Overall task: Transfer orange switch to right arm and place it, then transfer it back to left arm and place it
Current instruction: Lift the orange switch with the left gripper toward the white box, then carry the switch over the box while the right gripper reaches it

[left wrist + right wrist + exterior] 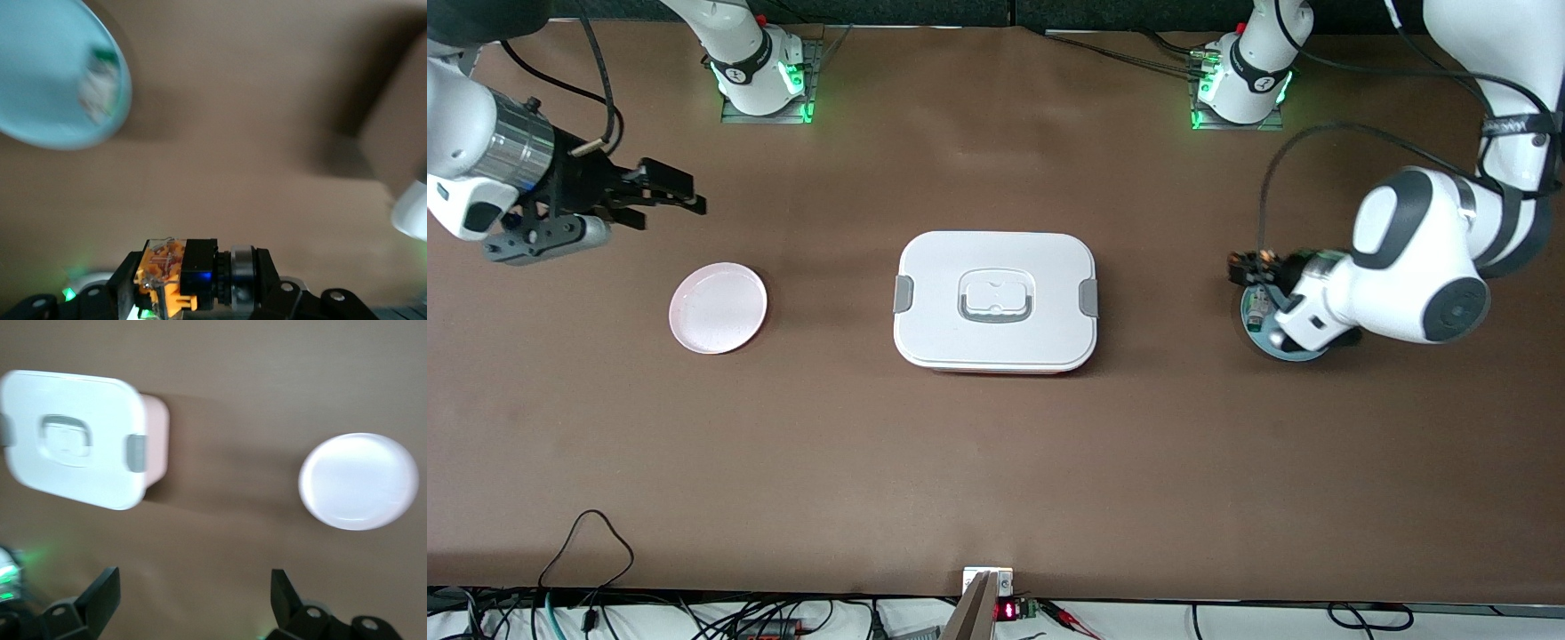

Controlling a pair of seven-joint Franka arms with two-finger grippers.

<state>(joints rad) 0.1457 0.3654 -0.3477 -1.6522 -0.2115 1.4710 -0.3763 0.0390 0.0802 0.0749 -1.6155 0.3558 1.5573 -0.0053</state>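
Observation:
The orange switch (175, 267), a black barrel with an orange block and a silver ring, lies crosswise between the jaws of my left gripper (195, 277), which is shut on it. In the front view that gripper (1252, 271) hangs just above the edge of a blue-grey plate (1294, 351) at the left arm's end of the table. The white box (996, 300) with grey clips sits mid-table. My right gripper (669, 191) is open and empty, in the air over bare table at the right arm's end; it also shows in its own wrist view (193, 593).
A pink plate (718, 308) lies on the table between the box and the right arm's end, also seen from the right wrist (358, 481) with the box (73, 440). A small white-and-green component (100, 83) rests on the blue-grey plate (47, 93).

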